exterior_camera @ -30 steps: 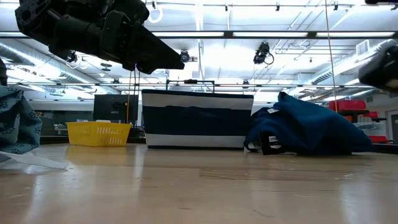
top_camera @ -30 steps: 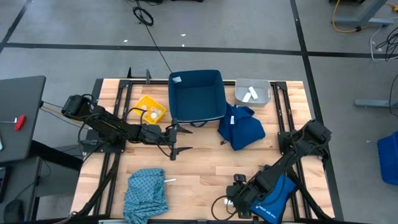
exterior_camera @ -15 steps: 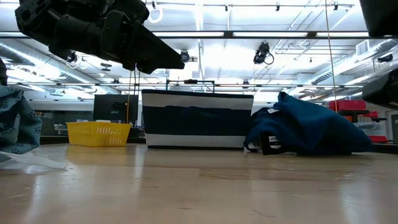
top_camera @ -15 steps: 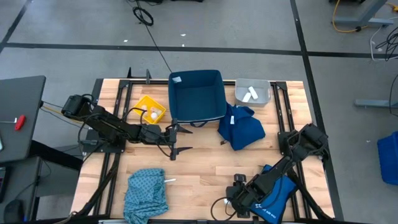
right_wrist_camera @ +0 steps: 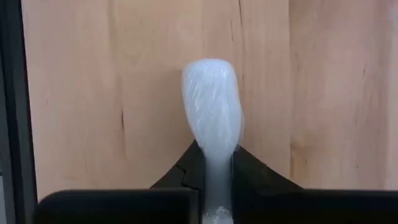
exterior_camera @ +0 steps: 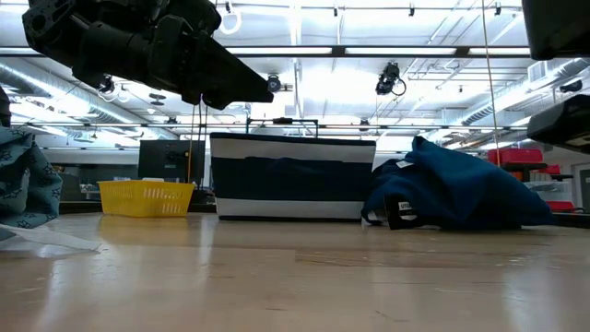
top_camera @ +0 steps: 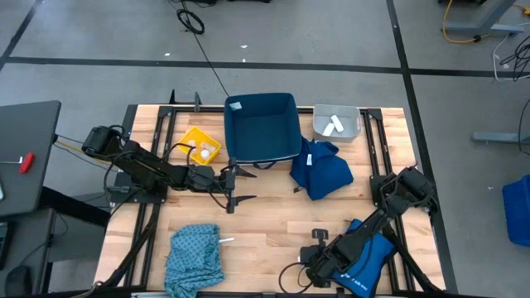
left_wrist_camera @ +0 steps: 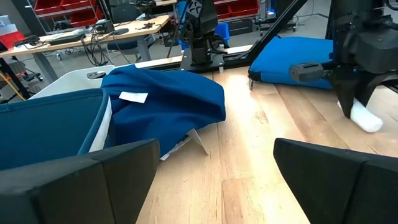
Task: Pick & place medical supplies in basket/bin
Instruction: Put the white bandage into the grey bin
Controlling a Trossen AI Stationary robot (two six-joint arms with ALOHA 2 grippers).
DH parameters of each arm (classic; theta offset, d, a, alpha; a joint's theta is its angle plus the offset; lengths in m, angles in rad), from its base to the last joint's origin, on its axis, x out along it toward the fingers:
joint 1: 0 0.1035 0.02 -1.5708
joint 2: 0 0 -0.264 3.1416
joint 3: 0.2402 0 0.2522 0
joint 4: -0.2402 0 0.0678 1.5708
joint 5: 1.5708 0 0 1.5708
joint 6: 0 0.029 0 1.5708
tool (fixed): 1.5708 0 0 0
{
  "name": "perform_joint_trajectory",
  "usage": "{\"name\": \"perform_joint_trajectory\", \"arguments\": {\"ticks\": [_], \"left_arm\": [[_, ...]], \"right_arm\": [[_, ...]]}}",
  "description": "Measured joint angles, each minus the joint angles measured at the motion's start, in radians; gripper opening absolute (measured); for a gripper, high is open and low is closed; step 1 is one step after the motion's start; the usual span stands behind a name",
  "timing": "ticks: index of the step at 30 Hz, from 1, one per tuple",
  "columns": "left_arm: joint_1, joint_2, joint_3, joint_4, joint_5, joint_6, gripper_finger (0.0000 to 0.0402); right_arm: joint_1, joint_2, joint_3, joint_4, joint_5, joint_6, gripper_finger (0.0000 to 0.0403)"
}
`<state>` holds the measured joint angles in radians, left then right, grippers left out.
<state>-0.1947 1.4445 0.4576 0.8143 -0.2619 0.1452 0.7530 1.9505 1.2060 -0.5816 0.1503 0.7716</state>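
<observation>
Looking down from the high view: right gripper [top_camera: 308, 263] low at the near table edge, beside the royal-blue pouch [top_camera: 370, 258]; pale grey tub [top_camera: 335, 122] far across at the back, well apart. Left gripper [top_camera: 229, 187] waiting mid-table, jaws spread, empty.

From the right wrist view: white packet [right_wrist_camera: 211, 106] pinched at one end, jaws closed tight on it, long axis pointing straight out past the fingertips.

From the left wrist view: same packet [left_wrist_camera: 365, 117] at the right gripper's fingertips, down on the wood.
</observation>
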Motion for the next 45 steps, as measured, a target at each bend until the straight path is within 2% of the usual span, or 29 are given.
{"name": "perform_joint_trajectory", "arguments": {"ticks": [4, 10, 19, 24, 32, 45], "left_arm": [[0.0, 0.0, 0.0, 0.0, 0.0, -0.003, 0.0319], [0.0, 0.0, 0.0, 0.0, 0.0, -0.003, 0.0319], [0.0, 0.0, 0.0, 0.001, 0.0, -0.003, 0.0319], [0.0, 0.0, 0.0, 0.001, 0.0, -0.003, 0.0319], [0.0, 0.0, 0.0, 0.014, 0.0, -0.004, 0.0319], [-0.002, 0.0, 0.0, 0.013, 0.001, -0.008, 0.0319]], "right_arm": [[-0.005, 0.0, 0.0, -0.005, 0.018, -0.006, 0.0035], [-0.005, 0.002, -0.003, 0.038, 0.102, -0.059, 0.0035], [-0.014, 0.004, -0.003, 0.298, 0.264, -0.308, 0.0035], [-0.033, 0.002, -0.003, 0.494, 0.257, -0.504, 0.0035], [-0.085, 0.002, -0.004, 0.765, 0.069, -0.718, 0.0035], [-0.186, 0.002, -0.004, 1.23, -0.396, -0.934, 0.0035]]}}
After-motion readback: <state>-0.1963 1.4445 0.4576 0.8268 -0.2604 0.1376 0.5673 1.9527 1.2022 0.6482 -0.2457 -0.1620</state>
